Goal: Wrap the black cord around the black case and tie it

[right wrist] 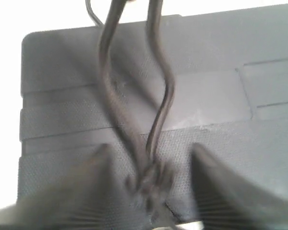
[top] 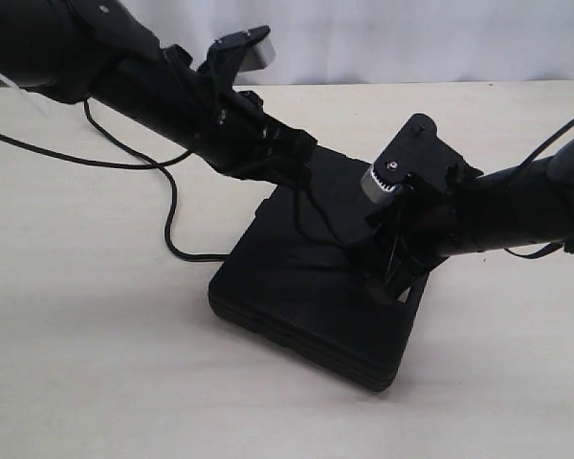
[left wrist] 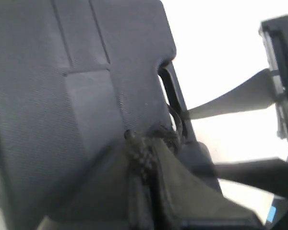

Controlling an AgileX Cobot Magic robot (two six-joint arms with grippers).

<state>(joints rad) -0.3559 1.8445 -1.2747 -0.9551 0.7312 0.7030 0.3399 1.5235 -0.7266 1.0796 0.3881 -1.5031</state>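
The black case (top: 287, 296) lies flat in the middle of the table, its ribbed panels (right wrist: 86, 115) facing up and its cut-out handle (left wrist: 169, 91) along one edge. My left gripper (top: 301, 177) hangs over the case's far part. In the left wrist view it (left wrist: 146, 155) is shut on a braided stretch of the black cord (left wrist: 140, 160). My right gripper (top: 387, 282) is over the case's right edge. It (right wrist: 150, 152) stands open, with a frayed knot (right wrist: 151, 184) low between its fingers. Two cord strands (right wrist: 110, 81) run from the knot across the case.
A thin black line (top: 172, 215) trails over the table left of the case and looks like the cord's slack. Another thin black line (top: 67, 158) runs from the left edge under the left arm. Pale bare tabletop (top: 96, 363) surrounds the case.
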